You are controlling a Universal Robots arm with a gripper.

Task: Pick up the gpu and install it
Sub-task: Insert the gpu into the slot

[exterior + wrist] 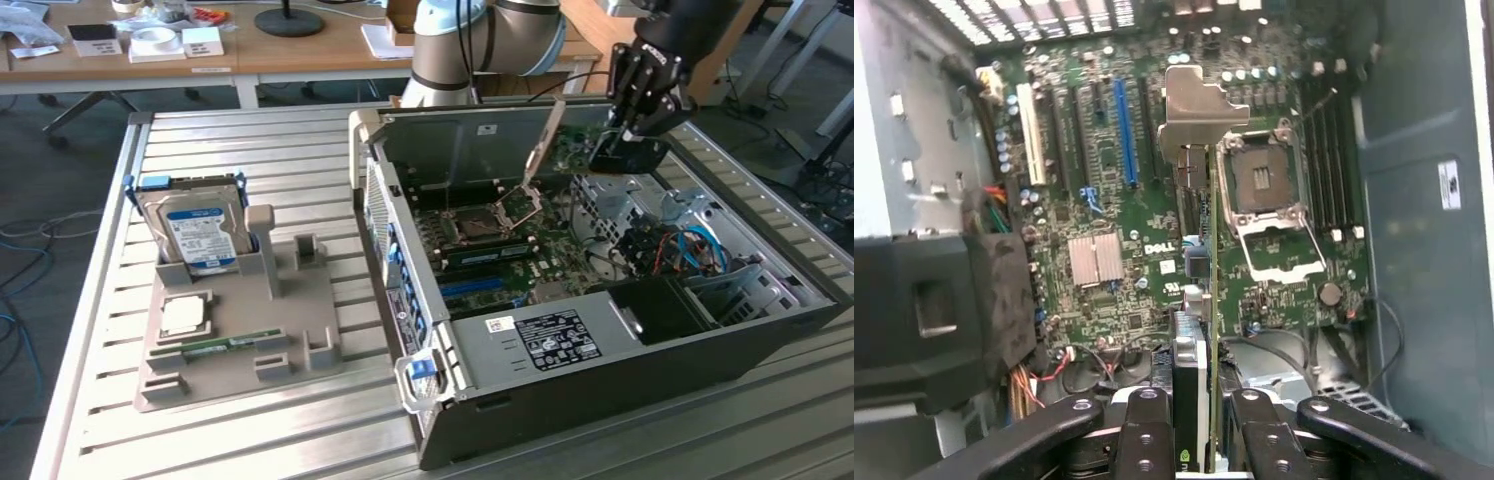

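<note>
Nearest, on the exterior view's left, the parts tray (227, 385) props the hard drive (196, 232) upright and holds the RAM stick (220, 347) on its long edge, each open to a grasp. To the right, the case (601, 350) lies with its side open, so the motherboard (494, 270) faces up. Over its far end, the gripper (638, 130) pinches the gpu (1199, 300) by both faces. The card hangs edge-down with its bracket (1199, 105) toward the vented wall, likely to line up with the blue slot (1124, 130).

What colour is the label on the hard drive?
The label is mostly blue, seen best in the exterior view.
</note>
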